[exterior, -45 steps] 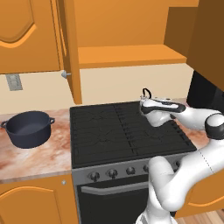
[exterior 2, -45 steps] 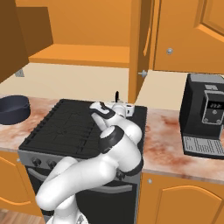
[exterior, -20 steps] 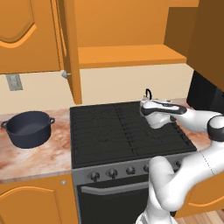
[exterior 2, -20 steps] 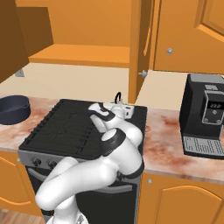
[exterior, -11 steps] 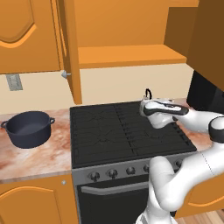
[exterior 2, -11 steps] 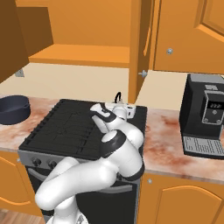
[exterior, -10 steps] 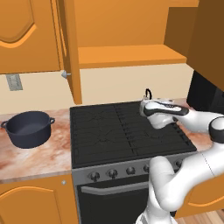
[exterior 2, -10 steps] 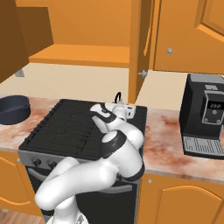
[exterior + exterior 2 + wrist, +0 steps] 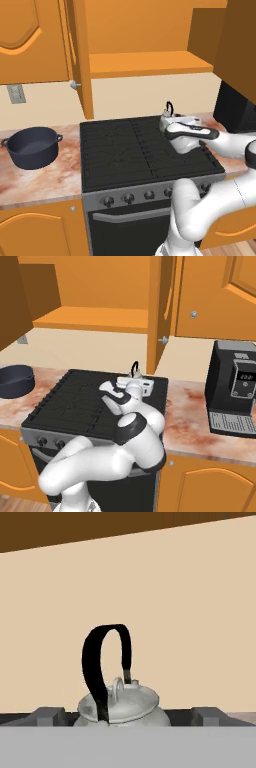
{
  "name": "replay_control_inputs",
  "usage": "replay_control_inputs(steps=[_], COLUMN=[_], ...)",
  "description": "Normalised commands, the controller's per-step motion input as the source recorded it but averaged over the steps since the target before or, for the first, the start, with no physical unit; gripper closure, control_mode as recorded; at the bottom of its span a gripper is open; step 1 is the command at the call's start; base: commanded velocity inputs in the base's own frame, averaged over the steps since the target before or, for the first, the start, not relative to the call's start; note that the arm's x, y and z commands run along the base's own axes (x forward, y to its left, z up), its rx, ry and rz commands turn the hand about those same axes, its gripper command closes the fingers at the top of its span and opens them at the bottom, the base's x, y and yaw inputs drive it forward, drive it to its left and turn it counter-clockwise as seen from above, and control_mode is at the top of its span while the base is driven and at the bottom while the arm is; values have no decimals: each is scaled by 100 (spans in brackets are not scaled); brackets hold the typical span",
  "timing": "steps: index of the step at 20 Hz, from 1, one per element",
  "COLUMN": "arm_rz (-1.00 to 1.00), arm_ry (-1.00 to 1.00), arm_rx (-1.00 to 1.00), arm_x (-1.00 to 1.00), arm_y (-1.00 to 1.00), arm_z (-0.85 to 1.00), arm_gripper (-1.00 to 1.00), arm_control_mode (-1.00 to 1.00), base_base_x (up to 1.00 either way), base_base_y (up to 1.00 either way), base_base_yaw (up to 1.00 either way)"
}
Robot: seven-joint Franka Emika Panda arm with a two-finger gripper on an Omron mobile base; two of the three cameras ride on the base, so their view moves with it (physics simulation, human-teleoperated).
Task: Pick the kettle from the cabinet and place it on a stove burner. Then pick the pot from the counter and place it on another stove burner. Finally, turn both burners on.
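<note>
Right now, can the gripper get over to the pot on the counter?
Probably, with a wide swing. The gripper is open by the kettle at the stove's back right; the pot sits on the counter left of the stove, with bare grates between.

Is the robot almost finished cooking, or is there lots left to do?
Lots left. The kettle already sits on a back burner of the stove, out of the cabinet. The hand is open right by it, holding nothing. The pot waits on the counter and needs moving to another burner. Then both burners need turning on with the knobs.
</note>
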Motion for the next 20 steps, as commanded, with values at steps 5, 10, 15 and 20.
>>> replay_control_inputs(steps=[5,10,15,20], arm_rz=[0,0,0,0], arm_ry=[-1,0,1,3], arm_rx=[0,-4,-6,-8], arm_x=[-40,-42,-39,-36], arm_y=[0,0,0,0], arm_z=[18,25,29,39], arm_gripper=[-100,-100,-100,-100], arm_control_mode=[-100,-100,-100,-100], base_base_x=[0,0,0,0], base_base_y=[0,0,0,0], base_base_yaw=[0,0,0,0])
